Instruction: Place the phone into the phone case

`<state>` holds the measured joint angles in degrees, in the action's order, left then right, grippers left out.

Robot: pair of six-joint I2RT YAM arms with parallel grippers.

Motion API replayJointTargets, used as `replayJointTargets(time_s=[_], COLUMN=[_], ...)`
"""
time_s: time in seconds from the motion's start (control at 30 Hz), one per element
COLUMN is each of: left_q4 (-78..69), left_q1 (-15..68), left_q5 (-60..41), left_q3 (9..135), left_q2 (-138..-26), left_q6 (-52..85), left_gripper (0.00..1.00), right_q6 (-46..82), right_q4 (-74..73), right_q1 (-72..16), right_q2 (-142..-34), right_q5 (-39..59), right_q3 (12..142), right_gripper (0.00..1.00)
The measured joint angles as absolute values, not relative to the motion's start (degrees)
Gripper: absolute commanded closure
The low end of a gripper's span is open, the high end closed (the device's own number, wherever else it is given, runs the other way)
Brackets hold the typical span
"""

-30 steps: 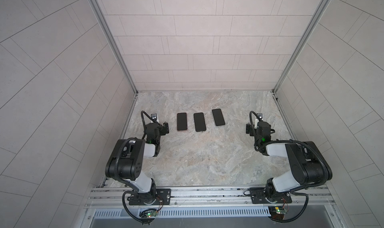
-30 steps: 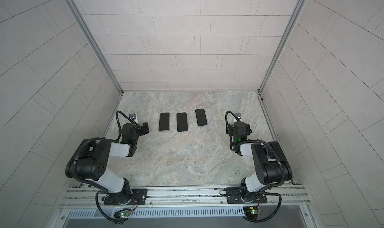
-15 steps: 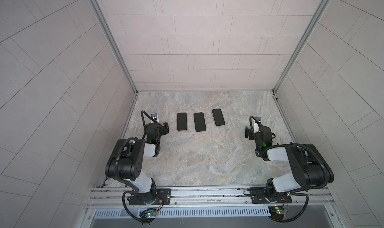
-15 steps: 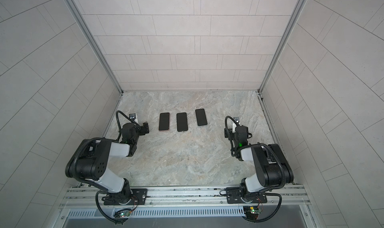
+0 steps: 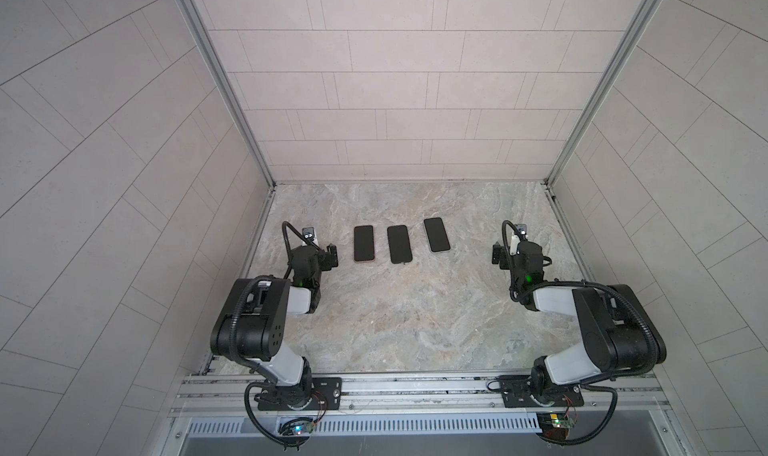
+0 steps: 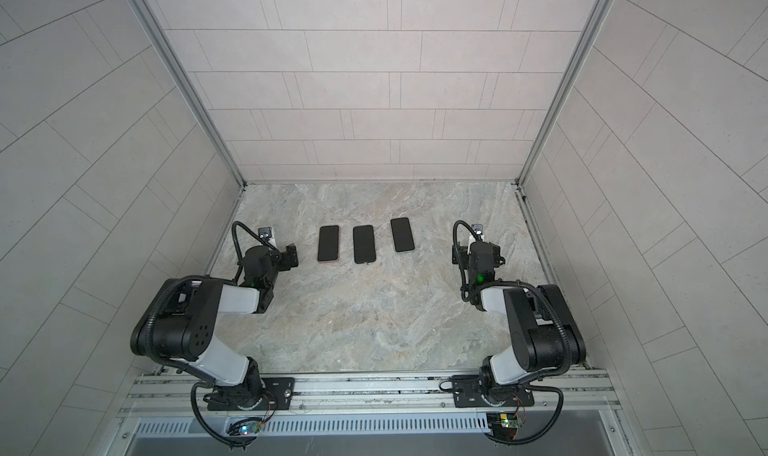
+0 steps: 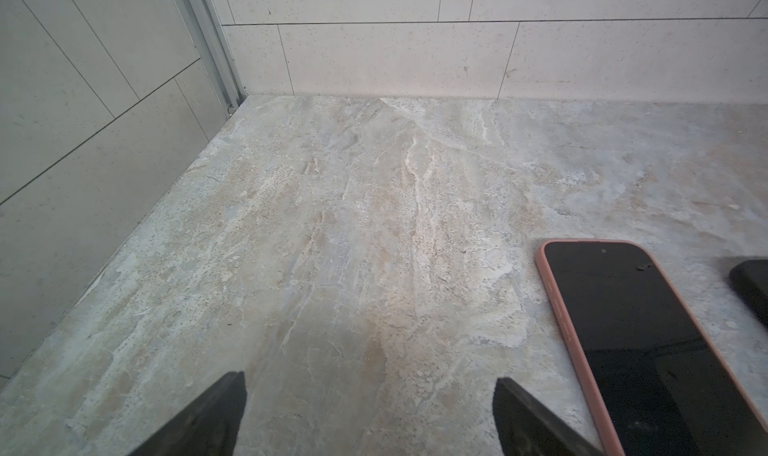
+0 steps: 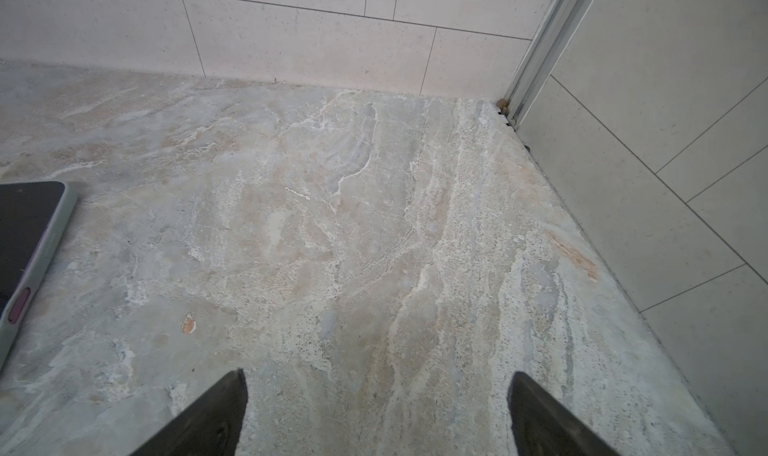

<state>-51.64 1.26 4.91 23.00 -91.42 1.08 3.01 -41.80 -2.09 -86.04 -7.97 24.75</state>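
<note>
A marble-patterned tabletop [image 5: 395, 316] inside a tiled booth, seen from above, with one robot arm at each side. At the far left, the left gripper [image 5: 331, 257] rests low near the table, its jaws spread wide and holding nothing; the left wrist view shows only bare stone between them. Just beside it lies the first of three dark slabs set in a row: a phone in a pink case [image 5: 364, 243], screen up, the pink rim wrapping its edge in the left wrist view [image 7: 648, 341]. Next, near the middle, lies a black slab [image 5: 399, 244]; whether it is a bare phone, an empty case or a cased phone cannot be told. Further right, set slightly farther back, lies a phone in a pale grey-green case [image 5: 436, 234], its rim clear in the right wrist view [image 8: 29, 258]. Well apart at the far right, the right gripper [image 5: 498, 258] also stands wide and empty. At least two phones already sit in cases; the scene fits either a finished job or one with the black slab still pending.
</note>
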Motion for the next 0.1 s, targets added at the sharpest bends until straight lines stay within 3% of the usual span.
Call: replayJointTargets(time_s=[0.1], left_q4=[-51.64], left_q1=[1.26], left_q5=[4.93], left_q3=[23.00], left_q2=[-91.42], left_q6=[1.08], left_gripper=[0.00], right_q6=[3.01], right_q4=[-41.28], right_q1=[-2.09], right_q2=[-86.63], right_q5=[-7.79], right_q3=[24.88], right_gripper=[0.00])
